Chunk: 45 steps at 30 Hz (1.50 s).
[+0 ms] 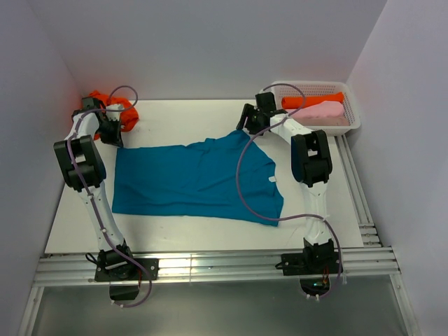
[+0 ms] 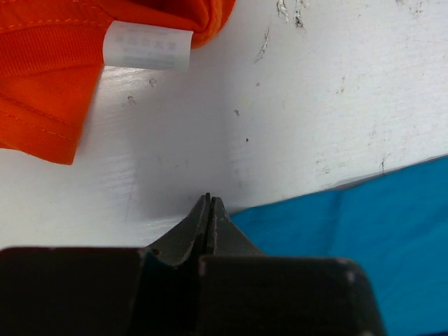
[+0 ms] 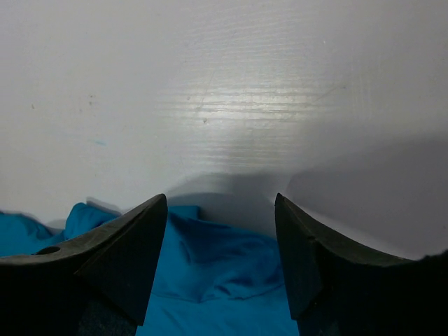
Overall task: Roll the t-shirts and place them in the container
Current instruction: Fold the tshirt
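My left claw [image 2: 210, 201] was clenched, its dark wedge-shaped fingers [image 2: 185, 236] pressed flat together at the straight edge of the teal t-shirt [image 2: 364, 231] in the lower right of the frame. Whether cloth was pinched between them I could not tell. The orange t-shirt [image 2: 42, 84], ribbed and seamed, with a white tag [image 2: 147, 45], lay crumpled at upper left. My right claw [image 3: 220, 199] stood released, splayed above soft teal folds on the scuffed white table [image 3: 224, 84].
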### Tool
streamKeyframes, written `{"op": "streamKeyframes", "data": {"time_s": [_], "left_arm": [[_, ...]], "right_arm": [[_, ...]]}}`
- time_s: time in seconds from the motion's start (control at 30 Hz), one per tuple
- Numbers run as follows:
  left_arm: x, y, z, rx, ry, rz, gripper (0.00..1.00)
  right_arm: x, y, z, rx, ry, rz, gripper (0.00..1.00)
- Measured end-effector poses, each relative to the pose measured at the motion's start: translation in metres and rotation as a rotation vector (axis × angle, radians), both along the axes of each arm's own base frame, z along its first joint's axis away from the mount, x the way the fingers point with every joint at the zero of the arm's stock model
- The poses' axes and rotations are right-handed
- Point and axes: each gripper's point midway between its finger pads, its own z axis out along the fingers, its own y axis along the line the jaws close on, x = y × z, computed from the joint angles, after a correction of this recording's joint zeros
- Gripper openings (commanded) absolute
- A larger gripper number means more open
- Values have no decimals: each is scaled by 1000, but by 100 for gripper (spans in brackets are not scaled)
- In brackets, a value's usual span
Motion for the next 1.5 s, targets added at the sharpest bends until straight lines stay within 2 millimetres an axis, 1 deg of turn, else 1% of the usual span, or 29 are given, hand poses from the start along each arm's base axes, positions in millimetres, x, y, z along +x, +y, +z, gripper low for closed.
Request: {"op": "streamKeyframes", "data": {"time_s": [0.2,0.23,0.33,0.37,0.53,0.73,0.9,1.03,1.2,1.37,1.5], "left_arm": [[0,-1,0,0,0,-6,0],[0,-2,0,0,0,-7,0],[0,-3,0,-1,0,-9,0],[0,-3,0,-2,0,-10,0],[0,-5,0,-6,0,-14,0],[0,-8,0,-9,1,-22,0],[0,-10,0,-7,1,-30,0],[1,-10,0,-6,0,-35,0],[1,-11,0,-3,-2,-42,0],[1,-12,0,-3,-2,-44,0],[1,-12,0,-3,-2,-45,0]], "right_arm": [[1,5,11,29,-28,12,67],[1,6,12,32,-30,14,65],[1,7,13,38,-31,19,63],[1,7,13,39,-30,19,60],[1,7,12,36,-29,22,52],[-1,7,11,28,-24,35,48],[-5,7,9,25,-13,52,47],[-7,8,8,27,-12,58,50],[-15,7,1,24,11,62,50],[-18,6,-2,24,19,64,50],[-19,6,-1,29,8,66,54]]}}
